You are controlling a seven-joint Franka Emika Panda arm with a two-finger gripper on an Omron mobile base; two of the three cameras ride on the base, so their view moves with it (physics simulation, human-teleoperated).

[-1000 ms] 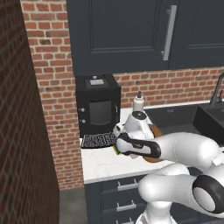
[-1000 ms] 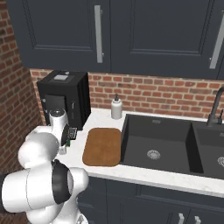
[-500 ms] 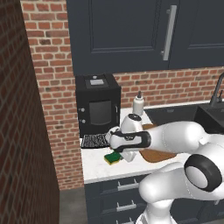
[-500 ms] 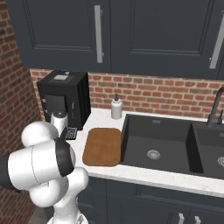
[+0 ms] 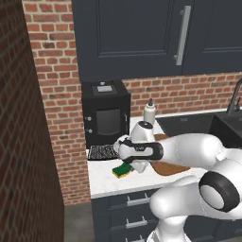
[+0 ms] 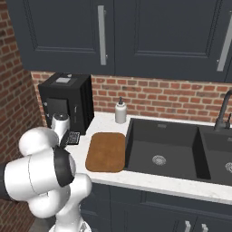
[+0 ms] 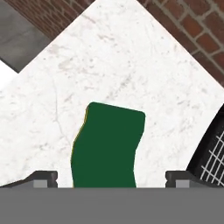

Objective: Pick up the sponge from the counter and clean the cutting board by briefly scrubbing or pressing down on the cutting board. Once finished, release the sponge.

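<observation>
The claw point(image 7: 111, 177) is standing wide over the sponge point(image 7: 107, 146), which is lying free on the white surface point(image 7: 118, 65) – beside the board point(image 6: 106, 152), not on it. Judging by this, the release step is finishing; next the arm is needing only to lift straight away without touching the sponge.

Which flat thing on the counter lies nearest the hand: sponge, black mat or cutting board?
The sponge, green top up on the white counter, directly between the open hand's fingertips; the mat and board lie off to the side.

Cutting board point(image 6: 106, 152) on counter point(image 6: 149, 180) beside sink point(image 6: 165, 147)
</observation>
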